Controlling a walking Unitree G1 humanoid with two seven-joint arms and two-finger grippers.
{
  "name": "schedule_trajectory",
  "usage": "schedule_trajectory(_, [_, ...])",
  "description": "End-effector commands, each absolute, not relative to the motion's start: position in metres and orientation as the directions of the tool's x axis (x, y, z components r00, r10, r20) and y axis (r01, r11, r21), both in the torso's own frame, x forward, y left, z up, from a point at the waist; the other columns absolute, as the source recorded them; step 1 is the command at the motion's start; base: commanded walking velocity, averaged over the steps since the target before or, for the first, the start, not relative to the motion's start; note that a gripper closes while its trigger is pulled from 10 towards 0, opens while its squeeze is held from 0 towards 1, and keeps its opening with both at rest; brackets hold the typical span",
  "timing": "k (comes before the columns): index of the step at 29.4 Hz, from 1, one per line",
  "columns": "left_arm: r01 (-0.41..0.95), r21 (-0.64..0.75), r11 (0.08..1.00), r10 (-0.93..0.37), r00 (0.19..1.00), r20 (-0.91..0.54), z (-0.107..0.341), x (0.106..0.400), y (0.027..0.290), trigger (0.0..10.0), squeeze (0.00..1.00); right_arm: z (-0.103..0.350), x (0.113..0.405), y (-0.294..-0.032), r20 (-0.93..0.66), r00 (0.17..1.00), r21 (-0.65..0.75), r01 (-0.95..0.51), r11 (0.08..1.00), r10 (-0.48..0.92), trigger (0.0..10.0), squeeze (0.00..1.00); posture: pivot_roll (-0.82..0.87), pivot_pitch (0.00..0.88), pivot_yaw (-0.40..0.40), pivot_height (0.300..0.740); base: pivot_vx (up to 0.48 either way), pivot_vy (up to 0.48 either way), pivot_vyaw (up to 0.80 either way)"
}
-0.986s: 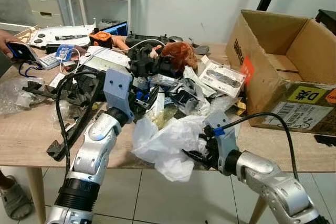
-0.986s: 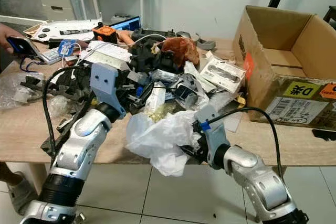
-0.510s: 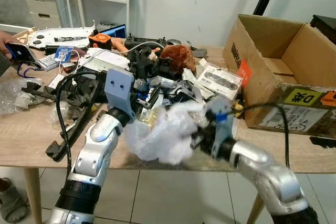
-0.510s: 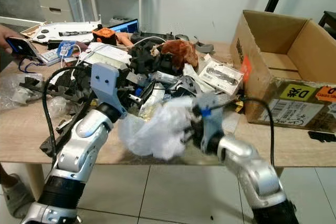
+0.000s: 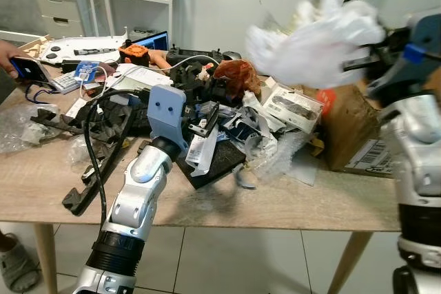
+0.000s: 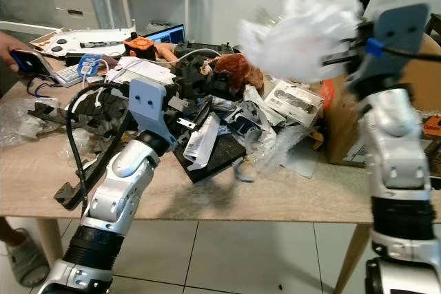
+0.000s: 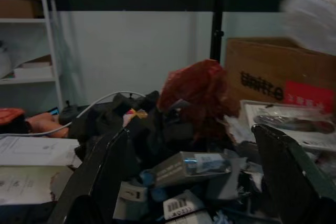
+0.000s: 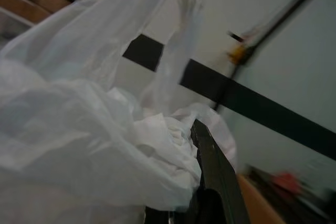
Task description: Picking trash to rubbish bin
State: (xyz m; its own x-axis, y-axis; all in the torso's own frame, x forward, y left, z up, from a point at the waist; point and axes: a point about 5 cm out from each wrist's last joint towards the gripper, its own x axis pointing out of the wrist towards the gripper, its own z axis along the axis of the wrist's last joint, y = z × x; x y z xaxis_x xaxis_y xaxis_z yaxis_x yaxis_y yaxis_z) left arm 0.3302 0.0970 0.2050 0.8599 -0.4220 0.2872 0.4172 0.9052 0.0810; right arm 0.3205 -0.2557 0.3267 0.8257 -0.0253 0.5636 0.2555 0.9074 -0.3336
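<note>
Room: white wall, shelving at 11 o'clock.
Table point(image 5: 41, 184): wooden, heaped with clutter across the middle.
Cardboard box point(image 5: 348, 125): at 3 o'clock on the table, mostly hidden by the raised bag and right arm.
Plastic bag point(image 5: 313, 43): white, blurred, held high at 1 o'clock, above the box's near-left corner.
Right end effector point(image 5: 368, 56): clenched on the plastic bag, which trails toward 9 o'clock from it.
Left end effector point(image 7: 194, 177): fingers spread, empty, over the clutter.
Key relation: box lies just below the bag; the right arm is nearer, a short carry toward 3 o'clock likely.
</note>
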Motion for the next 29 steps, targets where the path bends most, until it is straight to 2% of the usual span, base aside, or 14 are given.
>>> schedule_trajectory(1, [0.406, 0.084, 0.91, -0.413, 0.867, 0.28, 0.201, 0.331, 0.1, 10.0, 0.0, 0.314, 0.322, -0.281, 0.521, 0.843, -0.314, 0.337, 0.888, -0.136, 0.0, 0.0, -0.03, 0.051, -0.076, 0.74, 0.0, 0.0, 0.0])
schedule_trajectory(6, [0.382, 0.086, 0.92, -0.39, 0.876, 0.283, 0.202, 0.332, 0.108, 10.0, 0.0, 0.307, 0.319, -0.299, 0.513, 0.832, -0.326, 0.418, 0.848, -0.212, 0.0, 0.0, -0.02, 0.088, -0.097, 0.74, 0.0, 0.0, 0.0])
schedule_trajectory(7, [0.355, 0.091, 0.931, -0.366, 0.886, 0.287, 0.203, 0.332, 0.115, 10.0, 0.0, 0.297, 0.319, -0.309, 0.487, 0.835, -0.333, 0.447, 0.83, -0.255, 0.0, 0.0, -0.01, 0.082, -0.09, 0.74, 0.0, 0.0, 0.0])
schedule_trajectory(11, [0.329, 0.084, 0.941, -0.339, 0.895, 0.289, 0.205, 0.332, 0.121, 10.0, 0.0, 0.287, 0.318, -0.323, 0.461, 0.822, -0.289, 0.496, 0.819, -0.335, 0.0, 0.0, 0.0, 0.102, -0.086, 0.74, 0.0, 0.0, 0.0])
schedule_trajectory(16, [0.328, 0.096, 0.94, -0.342, 0.895, 0.287, 0.206, 0.333, 0.123, 10.0, 0.0, 0.28, 0.317, -0.337, 0.434, 0.788, -0.197, 0.556, 0.808, -0.437, 0.0, 0.0, 0.0, 0.111, -0.081, 0.74, 0.0, 0.0, 0.0])
schedule_trajectory(19, [0.316, 0.098, 0.944, -0.331, 0.895, 0.299, 0.209, 0.336, 0.125, 10.0, 0.0, 0.279, 0.314, -0.358, 0.426, 0.713, -0.084, 0.644, 0.76, -0.557, 0.0, 0.0, 0.0, 0.118, -0.083, 0.74, 0.0, 0.0, 0.0])
schedule_trajectory(20, [0.316, 0.098, 0.944, -0.331, 0.895, 0.299, 0.209, 0.336, 0.125, 10.0, 0.0, 0.279, 0.314, -0.358, 0.426, 0.713, -0.084, 0.644, 0.76, -0.557, 0.0, 0.0, 0.0, 0.118, -0.083, 0.74, 0.0, 0.0, 0.0])
schedule_trajectory(21, [0.316, 0.098, 0.944, -0.33, 0.895, 0.299, 0.209, 0.337, 0.124, 10.0, 0.0, 0.279, 0.312, -0.364, 0.422, 0.692, -0.067, 0.669, 0.74, -0.586, 7.5, 0.0, 0.0, 0.125, -0.082, 0.74, 0.0, 0.0, 0.0])
schedule_trajectory(23, [0.312, 0.095, 0.945, -0.327, 0.896, 0.301, 0.209, 0.337, 0.124, 10.0, 0.0, 0.278, 0.311, -0.37, 0.42, 0.667, -0.053, 0.696, 0.716, -0.616, 7.5, 0.0, 0.0, 0.125, -0.082, 0.74, 0.0, 0.0, 0.0])
schedule_trajectory(24, [0.312, 0.092, 0.946, -0.325, 0.896, 0.304, 0.21, 0.336, 0.125, 10.0, 0.0, 0.278, 0.308, -0.375, 0.413, 0.645, 0.0, 0.706, 0.708, -0.643, 10.0, 0.53, 0.0, 0.108, -0.072, 0.74, 0.0, 0.0, 0.0])
schedule_trajectory(25, [0.312, 0.092, 0.946, -0.325, 0.896, 0.304, 0.21, 0.336, 0.125, 10.0, 0.0, 0.278, 0.308, -0.375, 0.413, 0.645, 0.0, 0.706, 0.708, -0.643, 10.0, 0.53, 0.0, 0.108, -0.072, 0.74, 0.0, 0.0, 0.0])
schedule_trajectory(26, [0.312, 0.092, 0.946, -0.325, 0.895, 0.304, 0.21, 0.336, 0.125, 10.0, 0.0, 0.278, 0.306, -0.377, 0.407, 0.633, 0.018, 0.716, 0.698, -0.659, 10.0, 1.0, 0.0, 0.105, -0.065, 0.74, 0.0, 0.0, 0.0])
schedule_trajectory(29, [0.333, 0.107, 0.937, -0.349, 0.887, 0.301, 0.212, 0.34, 0.124, 10.0, 0.0, 0.281, 0.306, -0.374, 0.43, 0.606, -0.002, 0.742, 0.67, -0.669, 10.0, 1.0, 0.0, 0.129, -0.069, 0.74, 0.0, 0.0, 0.0])
